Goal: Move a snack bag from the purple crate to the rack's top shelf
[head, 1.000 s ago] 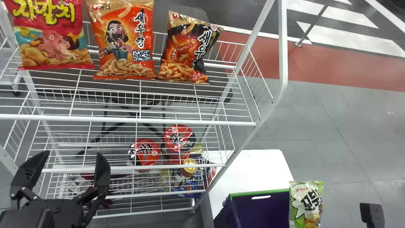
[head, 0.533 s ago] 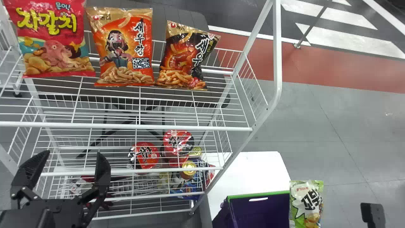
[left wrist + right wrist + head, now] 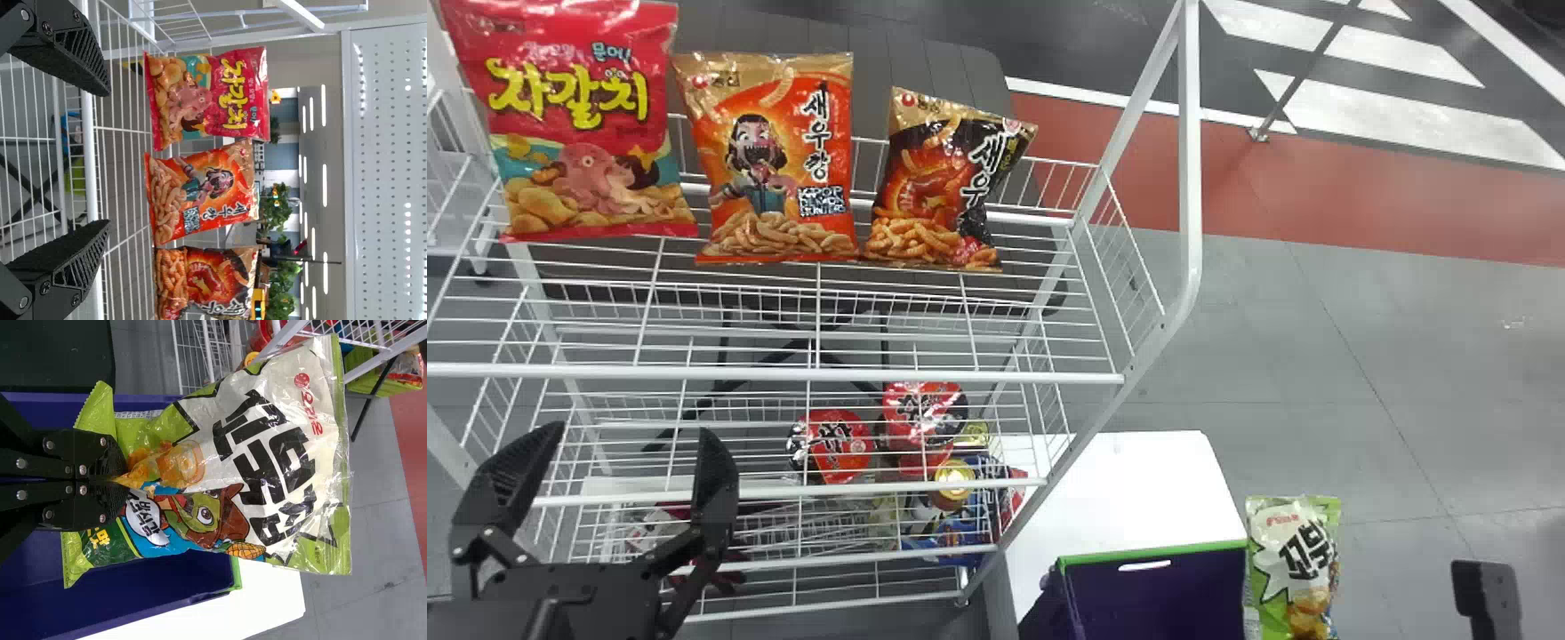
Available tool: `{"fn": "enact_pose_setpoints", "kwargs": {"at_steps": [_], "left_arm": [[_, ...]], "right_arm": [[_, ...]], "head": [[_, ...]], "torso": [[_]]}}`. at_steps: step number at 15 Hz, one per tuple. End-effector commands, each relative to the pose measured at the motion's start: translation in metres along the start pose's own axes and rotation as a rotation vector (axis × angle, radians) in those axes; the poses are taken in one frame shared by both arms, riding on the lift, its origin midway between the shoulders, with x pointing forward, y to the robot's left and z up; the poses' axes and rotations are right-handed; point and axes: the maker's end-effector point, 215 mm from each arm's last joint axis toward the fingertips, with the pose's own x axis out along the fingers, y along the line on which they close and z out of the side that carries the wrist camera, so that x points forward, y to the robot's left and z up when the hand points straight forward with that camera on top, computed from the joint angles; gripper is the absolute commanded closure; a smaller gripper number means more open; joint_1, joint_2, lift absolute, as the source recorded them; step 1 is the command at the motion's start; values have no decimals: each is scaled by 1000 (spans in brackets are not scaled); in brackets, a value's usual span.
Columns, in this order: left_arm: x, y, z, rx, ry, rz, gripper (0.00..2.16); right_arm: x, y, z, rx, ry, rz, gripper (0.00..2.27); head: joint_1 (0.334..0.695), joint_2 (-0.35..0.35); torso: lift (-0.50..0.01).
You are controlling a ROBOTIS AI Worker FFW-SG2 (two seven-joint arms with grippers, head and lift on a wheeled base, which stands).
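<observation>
In the head view my left gripper [image 3: 618, 471] stands open before the rack's lower front, and in the left wrist view the open left gripper [image 3: 100, 160] has nothing between its fingers. A green and white snack bag [image 3: 1291, 564] hangs at the purple crate's [image 3: 1147, 591] right side. In the right wrist view my right gripper [image 3: 120, 477] is shut on the lower part of this snack bag [image 3: 247, 467], above the purple crate [image 3: 193, 587]. On the rack's top shelf [image 3: 783, 372], three other bags stand upright in a row.
The red bag [image 3: 587, 124], orange bag [image 3: 778, 160] and black bag [image 3: 943, 187] line the shelf's back. Cup noodles [image 3: 840, 444] and cans sit lower down. A white post [image 3: 1190, 178] bounds the rack's right; a white table [image 3: 1129, 480] is beside it.
The rack and its bags have shifted down in the head view, with the posts slightly leftward. The green bag stays near the same place in that view, slightly higher.
</observation>
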Motion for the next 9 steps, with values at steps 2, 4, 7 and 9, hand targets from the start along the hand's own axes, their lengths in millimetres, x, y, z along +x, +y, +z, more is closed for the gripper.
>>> {"fn": "enact_pose_setpoints", "kwargs": {"at_steps": [2,4,7,9], "left_arm": [[-3,-1,2,5,-3,0,144],[-4,-1,1,7,-2,-1,144],[-3,-1,2,7,-5,-2,144],[-3,-1,1,7,-4,0,144]], "right_arm": [[-4,1,5,4,-8,4,1663],[-7,0,8,0,-13,2,1663],[-8,1,8,11,-10,3,1663],[-9,7,10,26,-10,33,1663]], "head": [[695,-350],[695,-350],[695,-350],[695,-350]], "torso": [[-3],[5],[10],[10]]}}
